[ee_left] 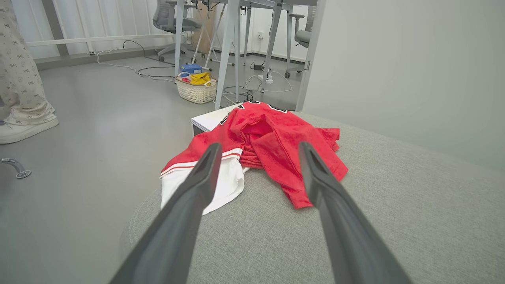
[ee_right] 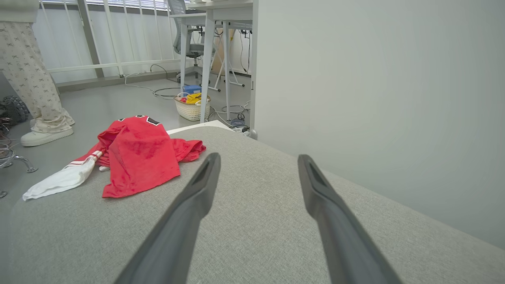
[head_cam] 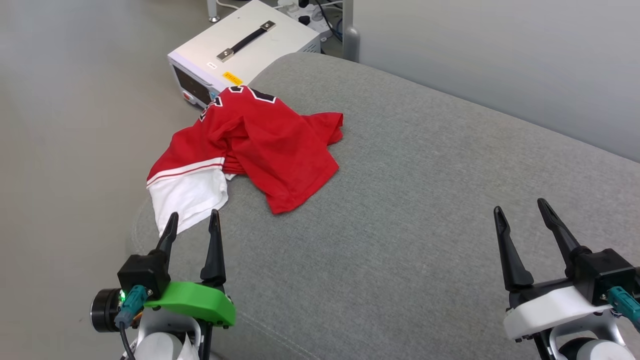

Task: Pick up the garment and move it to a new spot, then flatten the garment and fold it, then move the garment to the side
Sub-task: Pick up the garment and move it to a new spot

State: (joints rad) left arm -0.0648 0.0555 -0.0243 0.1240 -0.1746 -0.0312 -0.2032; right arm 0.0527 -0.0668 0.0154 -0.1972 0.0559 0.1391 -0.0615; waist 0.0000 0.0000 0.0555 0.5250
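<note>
The head view looks down on a grey padded surface (head_cam: 400,225). The garment (head_cam: 260,145) lies crumpled at the upper left of the frame: the red body is bunched, a white sleeve with red-striped trim drapes over the rounded left edge, and black white-outlined lettering shows at the top. Just beyond it, a white box (head_cam: 245,45) with a black handle stands on the floor (head_cam: 75,100). At the lower left the left gripper (head_cam: 194,215) has its 2 fingers spread wide and holds nothing, with the tips near the white sleeve. At the lower right the right gripper (head_cam: 520,206) is equally wide and empty, well apart from the garment. The left wrist view looks between the left gripper (ee_left: 259,146) fingers straight at the garment (ee_left: 276,142). It also shows the room behind: a woven basket (ee_left: 196,91) holding yellow and blue items, white desk legs (ee_left: 227,51), cables on the floor, an office chair (ee_left: 169,15), and a person's patterned trouser leg (ee_left: 19,79) above a white shoe at the left edge. In the right wrist view the garment (ee_right: 142,157) sits at middle left and bare grey fabric lies ahead of the right gripper (ee_right: 258,156). To the right of the garment the surface lies open as far as the pale wall (head_cam: 500,60) at the upper right.
</note>
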